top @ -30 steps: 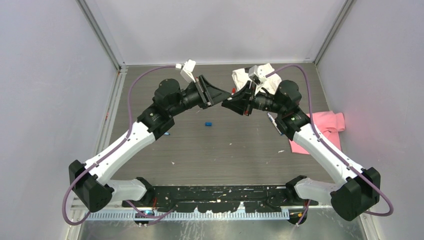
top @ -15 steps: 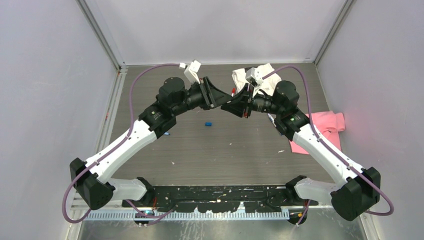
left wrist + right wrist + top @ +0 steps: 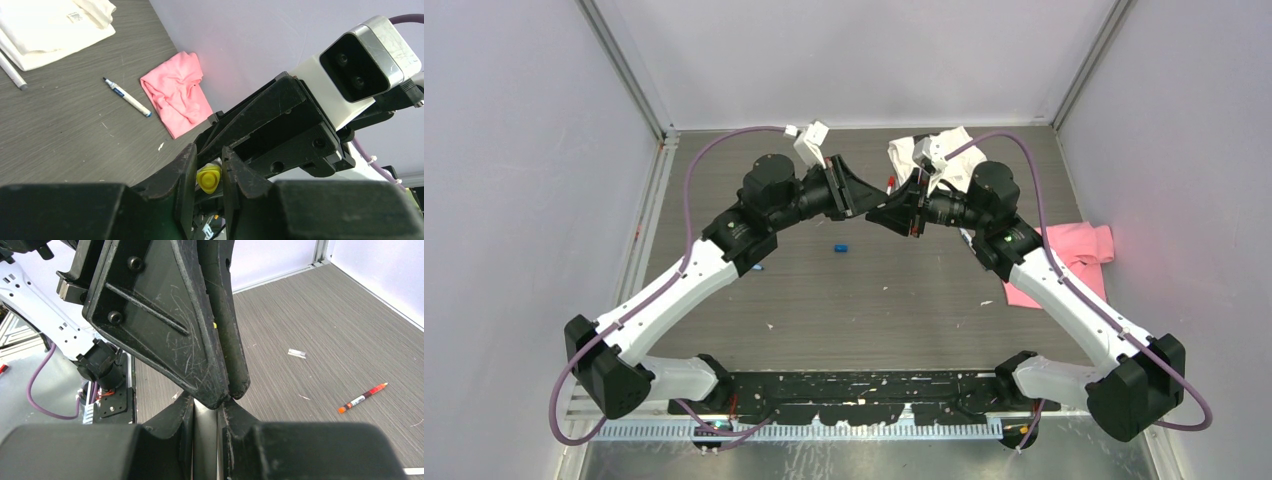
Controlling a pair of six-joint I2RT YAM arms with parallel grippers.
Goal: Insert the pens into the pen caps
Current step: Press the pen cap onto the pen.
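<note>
My left gripper (image 3: 207, 155) is shut on a yellow pen cap (image 3: 209, 178), seen end-on between its fingers. My right gripper (image 3: 206, 402) is shut on a pen whose pale barrel (image 3: 205, 440) shows between its jaws. The two grippers meet tip to tip above the far middle of the table, the left gripper (image 3: 862, 196) just left of the right gripper (image 3: 882, 212). The pen's tip and the cap's mouth are hidden by the fingers. A blue cap (image 3: 841, 246) lies on the table below them. A red-orange pen (image 3: 362, 397) and a blue-tipped pen (image 3: 127, 97) lie loose.
A white cloth (image 3: 924, 150) lies at the back by the right arm, with a small red item (image 3: 891, 183) beside it. A pink cloth (image 3: 1074, 255) lies at the right. A small clear piece (image 3: 298, 353) lies on the table. Grey walls enclose three sides.
My left gripper and the right gripper have moved down a little, their tips still meeting. Both keep their hold.
</note>
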